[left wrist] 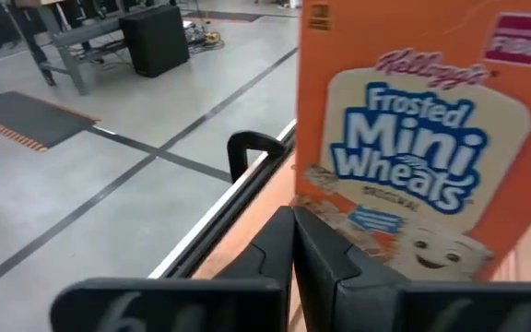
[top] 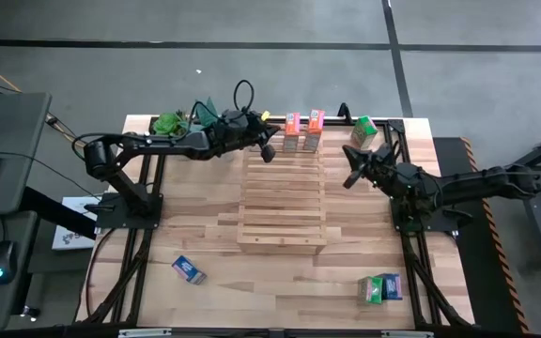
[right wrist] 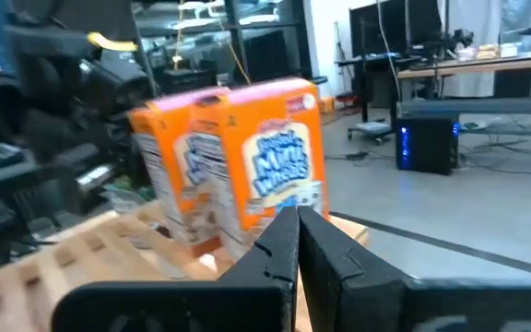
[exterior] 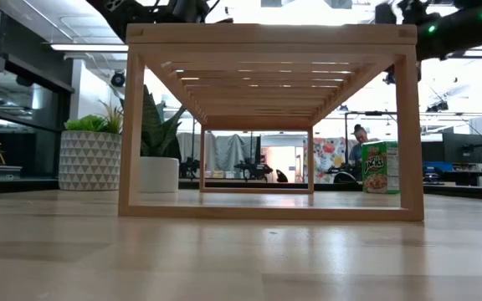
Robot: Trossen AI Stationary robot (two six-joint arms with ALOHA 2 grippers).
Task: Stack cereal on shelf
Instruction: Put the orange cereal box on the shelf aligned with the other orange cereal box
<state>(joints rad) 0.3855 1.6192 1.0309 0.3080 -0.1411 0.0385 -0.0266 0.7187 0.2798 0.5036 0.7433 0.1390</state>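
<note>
Cereal: small cardboard boxes. Two orange Frosted Mini-Wheats boxes [top: 292, 131] [top: 315, 130] stand upright side by side on the far end of the shelf [top: 283, 202], pink band across the top, white panel with blue lettering on the front; same pair shows in the right wrist view [right wrist: 270, 166], and one fills the left wrist view [left wrist: 413, 138]. Green box [top: 363, 131] stands on the table [top: 205, 239] near the far right corner, off the shelf, just beside the black frame rail; low view shows it upright on the wood right of the shelf leg [exterior: 380, 167]. Blue box [top: 188, 270] lies flat on the near left part of the table, tilted. A green box and a blue box [top: 380, 288] lie touching each other near the near right corner. Shelf is a pale slatted wood rack, centre of the table, open underneath, nothing under it in the low view. Left gripper [top: 269, 145] closed, holding nothing, at the far left corner of the shelf just beside the left orange box. Right gripper [top: 353, 167] closed, empty, above the table right of the shelf, near the green box. Potted plants [exterior: 90, 155] sit on the table's far left corner.
</note>
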